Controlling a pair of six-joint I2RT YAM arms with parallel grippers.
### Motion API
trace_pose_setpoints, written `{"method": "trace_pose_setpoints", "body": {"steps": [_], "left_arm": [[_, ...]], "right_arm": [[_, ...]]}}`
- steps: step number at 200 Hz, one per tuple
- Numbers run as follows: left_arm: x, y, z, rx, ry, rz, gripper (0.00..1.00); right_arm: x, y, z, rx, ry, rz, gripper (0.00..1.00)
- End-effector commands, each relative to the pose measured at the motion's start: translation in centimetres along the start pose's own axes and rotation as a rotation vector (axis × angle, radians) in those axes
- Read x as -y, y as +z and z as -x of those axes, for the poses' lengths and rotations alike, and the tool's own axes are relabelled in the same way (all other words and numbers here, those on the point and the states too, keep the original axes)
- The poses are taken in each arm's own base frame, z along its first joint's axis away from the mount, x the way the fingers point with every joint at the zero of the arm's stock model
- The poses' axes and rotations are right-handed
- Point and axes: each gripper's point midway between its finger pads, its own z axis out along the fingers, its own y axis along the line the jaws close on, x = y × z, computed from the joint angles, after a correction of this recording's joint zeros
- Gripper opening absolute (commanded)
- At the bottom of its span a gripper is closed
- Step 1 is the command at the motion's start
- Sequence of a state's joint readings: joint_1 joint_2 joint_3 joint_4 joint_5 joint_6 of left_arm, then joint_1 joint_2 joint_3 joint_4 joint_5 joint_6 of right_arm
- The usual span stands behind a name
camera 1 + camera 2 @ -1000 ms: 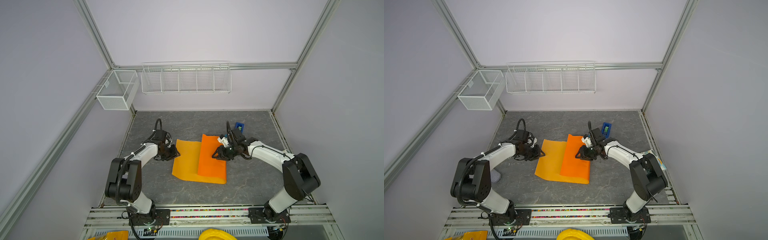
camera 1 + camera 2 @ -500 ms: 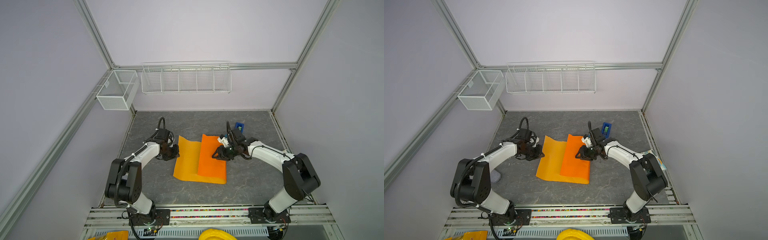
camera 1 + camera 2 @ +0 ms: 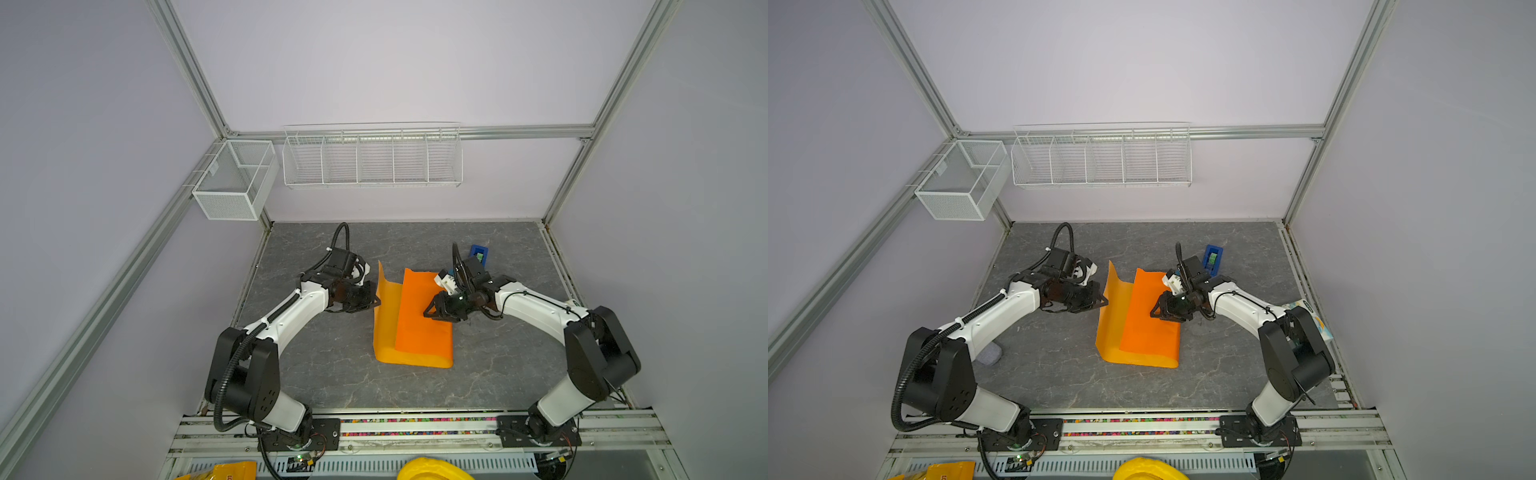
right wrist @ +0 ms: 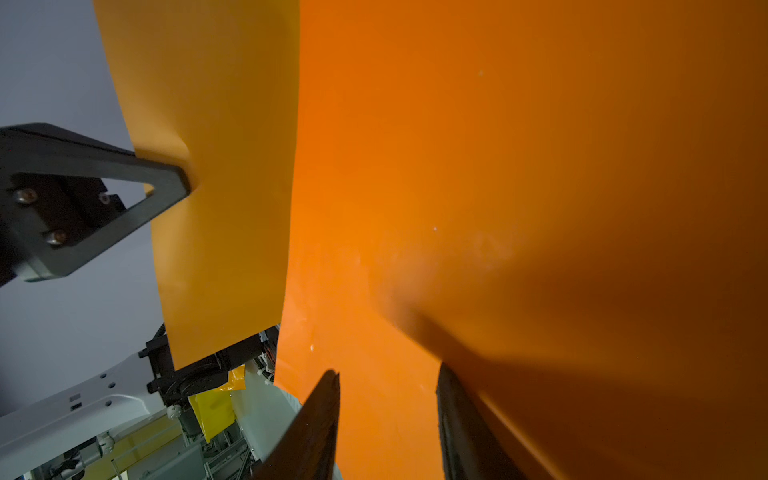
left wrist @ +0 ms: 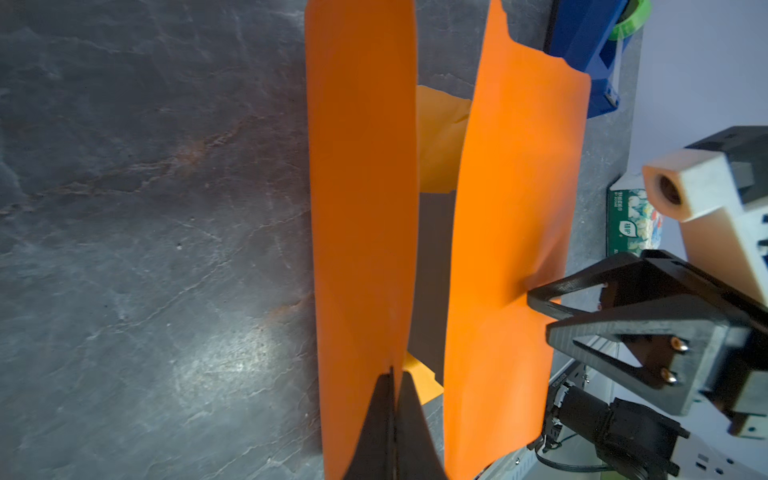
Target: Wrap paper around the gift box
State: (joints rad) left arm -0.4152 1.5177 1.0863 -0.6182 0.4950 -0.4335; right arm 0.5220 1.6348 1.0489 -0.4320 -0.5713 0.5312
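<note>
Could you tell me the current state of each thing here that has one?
gift box: mostly covered, dark side showing between flaps.
paper: right flap folded over gift box, left flap lifted upright.
left end effector: shut on the paper's left edge.
right end effector: open, tips on the folded flap.
tape dispenser: standing free, untouched.

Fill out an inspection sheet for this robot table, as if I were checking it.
Surface: grey stone-look table, no spills seen.
Job's things: orange paper, both sides folded up around the box, seen only as a dark strip between them.
Clutter: blue tape dispenser; patterned packet.
Tools: left tool shut on the paper's edge; right tool open, tips against the other flap.
Cables: black ribbed hose, no snag seen.
Surroundings: wire basket and mesh bin on the walls, apparently empty.
</note>
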Motion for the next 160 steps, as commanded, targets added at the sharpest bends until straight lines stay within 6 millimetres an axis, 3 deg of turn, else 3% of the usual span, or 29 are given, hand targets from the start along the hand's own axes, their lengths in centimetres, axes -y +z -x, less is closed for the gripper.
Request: {"method": "trace_pose_setpoints", "body": {"steps": [1,80,127,160], "left_arm": [[1.7,-0.2,0.8,0.01,0.009,-0.035,0.0],[3.4,0.7,0.9,-0.008,0.032,-0.062,0.0],[7.1,1.8,0.6,-0.048,0.091,-0.13,0.0],[9.4,4.1,-0.5,-0.115,0.132,-0.142,0.0]], "right_arm": [[2.3,1.5,-3.8,-0.137,0.049,-0.065,0.43],[2.8,1.4,-5.6,-0.192,0.033,-0.082,0.43],[3.0,1.4,-5.9,-0.197,0.027,-0.09,0.42],[2.9,1.3,-5.6,-0.187,0.027,-0.09,0.42]]}}
